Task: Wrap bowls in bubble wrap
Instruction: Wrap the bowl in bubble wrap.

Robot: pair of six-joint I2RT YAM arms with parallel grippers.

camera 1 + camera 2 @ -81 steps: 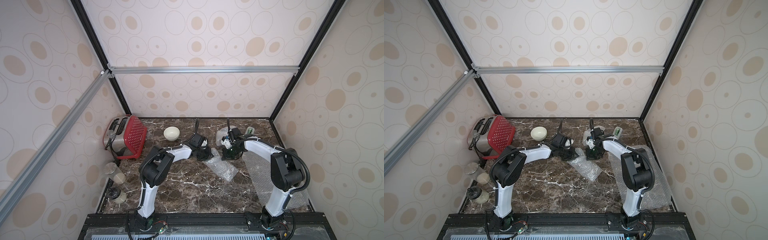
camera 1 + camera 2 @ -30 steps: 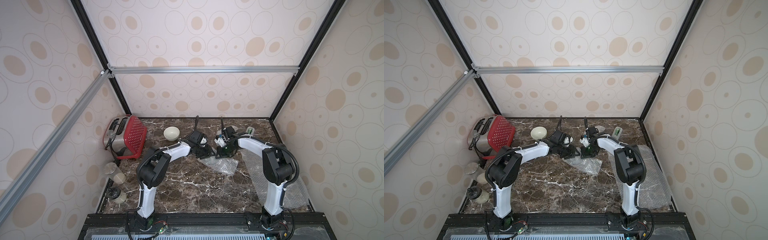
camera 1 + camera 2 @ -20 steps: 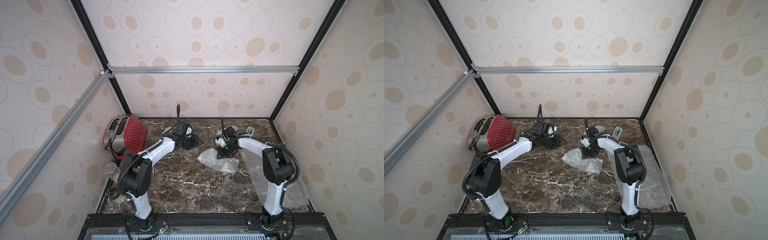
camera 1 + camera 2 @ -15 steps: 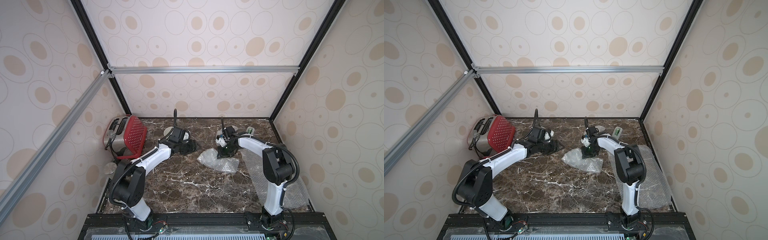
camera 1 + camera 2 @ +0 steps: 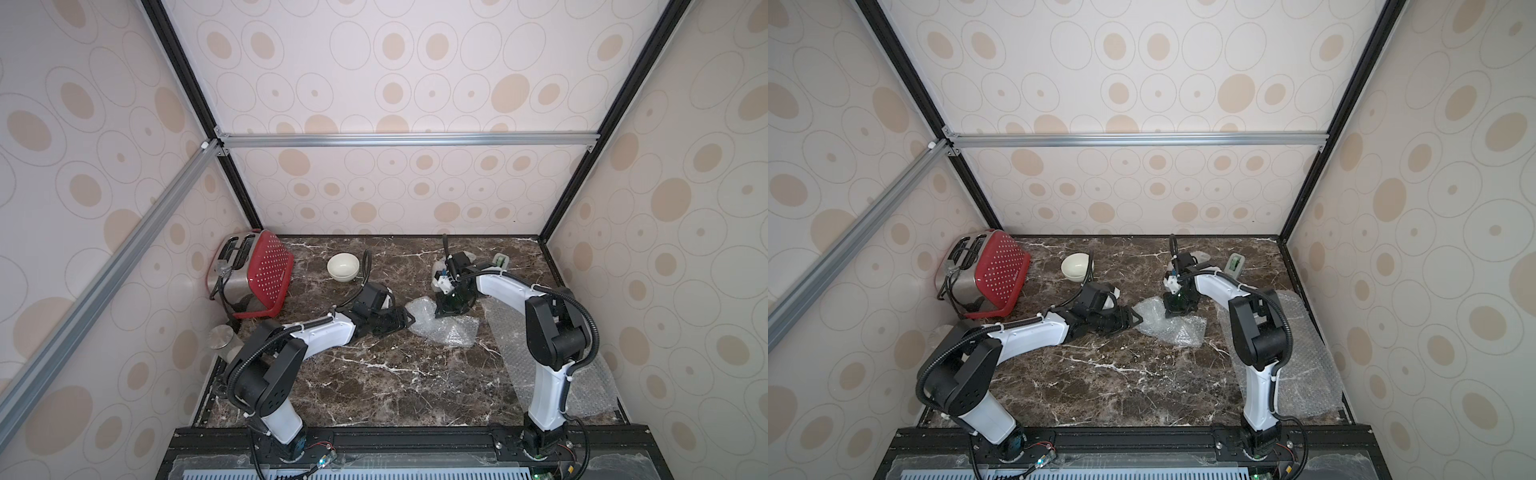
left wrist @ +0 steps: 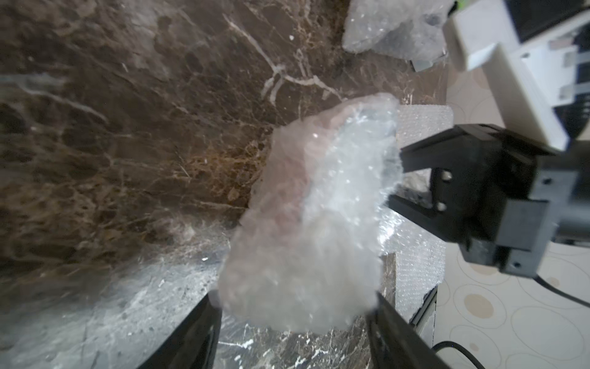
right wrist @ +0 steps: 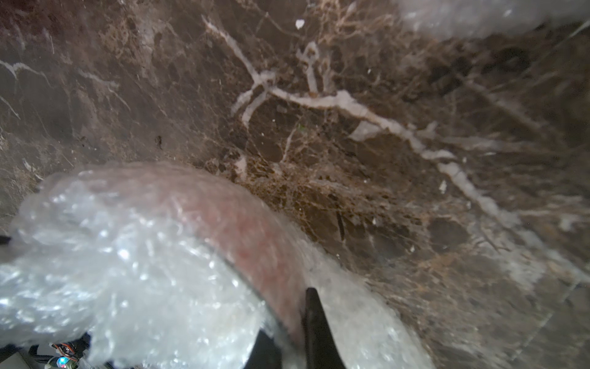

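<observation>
Crumpled bubble wrap (image 6: 306,230) sits at the part-open left gripper (image 6: 293,297); the right gripper (image 6: 394,175) pinches it. The cream bowl (image 5: 343,266) shows in both top views only.

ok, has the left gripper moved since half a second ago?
Yes. The left gripper was beside the cream bowl. It has swung away from the bowl and the red toaster, and now sits at the crumpled bubble wrap.

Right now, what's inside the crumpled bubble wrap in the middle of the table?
The crumpled bubble wrap is cloudy; only a curved reddish edge shows through it in the right wrist view. What that edge belongs to is hidden by the film.
</observation>
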